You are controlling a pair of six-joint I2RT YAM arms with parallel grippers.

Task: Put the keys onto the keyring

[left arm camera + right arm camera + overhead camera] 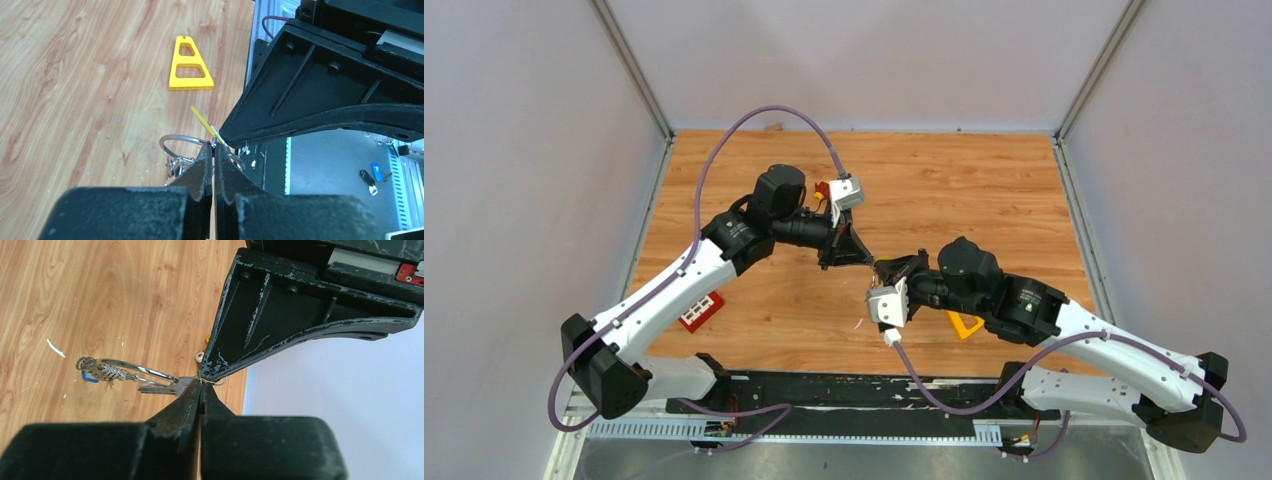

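The left wrist view shows the left hand [214,146] pinched shut on the keyring [181,136], with a yellow triangle [189,84] beyond. Only the right wrist view shows the right hand [200,387] clamped on a key [160,389].

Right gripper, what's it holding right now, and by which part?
The right gripper, shut, pinches a silver key by its head end; the blade points out alongside the keyring.
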